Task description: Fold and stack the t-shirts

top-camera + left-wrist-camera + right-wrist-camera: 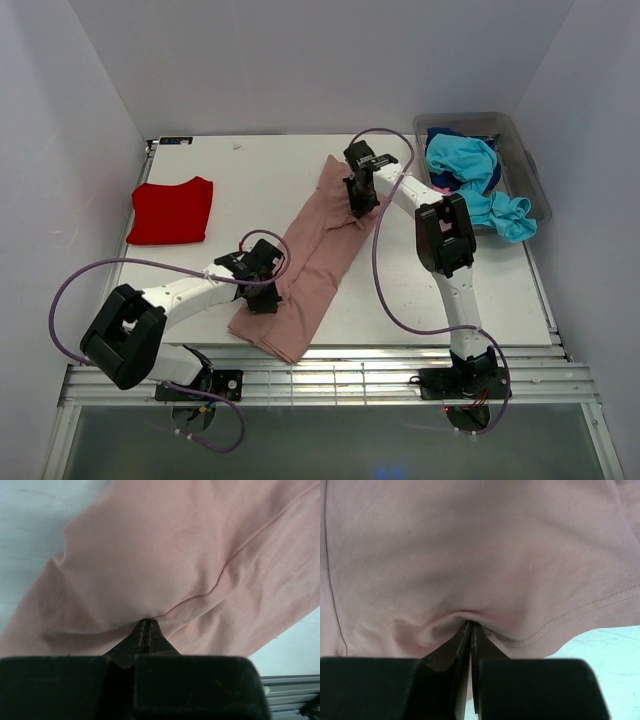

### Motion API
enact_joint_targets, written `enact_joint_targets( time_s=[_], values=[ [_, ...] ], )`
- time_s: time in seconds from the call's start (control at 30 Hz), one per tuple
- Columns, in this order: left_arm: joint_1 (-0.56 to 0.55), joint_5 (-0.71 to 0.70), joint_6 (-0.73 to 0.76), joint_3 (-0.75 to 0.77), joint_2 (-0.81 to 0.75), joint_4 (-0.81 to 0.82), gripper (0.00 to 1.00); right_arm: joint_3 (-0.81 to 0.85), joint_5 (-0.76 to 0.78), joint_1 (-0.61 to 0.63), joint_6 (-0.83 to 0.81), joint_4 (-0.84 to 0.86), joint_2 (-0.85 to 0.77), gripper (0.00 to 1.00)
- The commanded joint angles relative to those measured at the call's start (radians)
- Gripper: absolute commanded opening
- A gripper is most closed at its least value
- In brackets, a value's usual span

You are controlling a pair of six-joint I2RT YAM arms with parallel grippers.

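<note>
A dusty-pink t-shirt (318, 258) lies as a long diagonal band across the middle of the table. My left gripper (264, 300) is shut on its near left edge, and cloth puckers at the fingertips (145, 622). My right gripper (362, 205) is shut on the far upper part of the same shirt, pinching a fold (470, 622). A folded red t-shirt (172, 211) rests flat at the left of the table. Turquoise (470, 170) and navy (492, 176) tees are heaped in the bin at the back right.
A clear grey plastic bin (527, 175) stands at the table's back right corner with cloth spilling over its near rim. The white table (270, 170) ends at a metal rail in front. White walls close in on three sides.
</note>
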Motion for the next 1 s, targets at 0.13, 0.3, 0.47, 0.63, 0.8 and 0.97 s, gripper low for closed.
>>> enact_joint_targets(
  time_s=[0.13,0.3,0.47,0.63,0.8,0.97],
  values=[
    [-0.044,0.069,-0.047,0.078,0.182,0.070,0.00,0.205,0.053,-0.016,0.062,-0.004,0.146,0.08],
    [-0.099,0.098,-0.080,0.133,0.224,0.063,0.00,0.334,0.039,-0.038,0.111,0.016,0.211,0.08],
    [-0.140,0.139,-0.097,0.158,0.250,0.049,0.00,0.335,0.013,-0.076,0.171,0.096,0.214,0.08],
    [-0.160,0.152,-0.099,0.230,0.325,0.050,0.00,0.355,-0.045,-0.104,0.214,0.193,0.232,0.08],
    [-0.167,0.168,-0.077,0.337,0.400,0.050,0.00,0.372,-0.116,-0.127,0.260,0.275,0.249,0.08],
    [-0.179,0.172,-0.070,0.443,0.460,0.043,0.00,0.378,-0.171,-0.150,0.298,0.357,0.261,0.08]
  ],
)
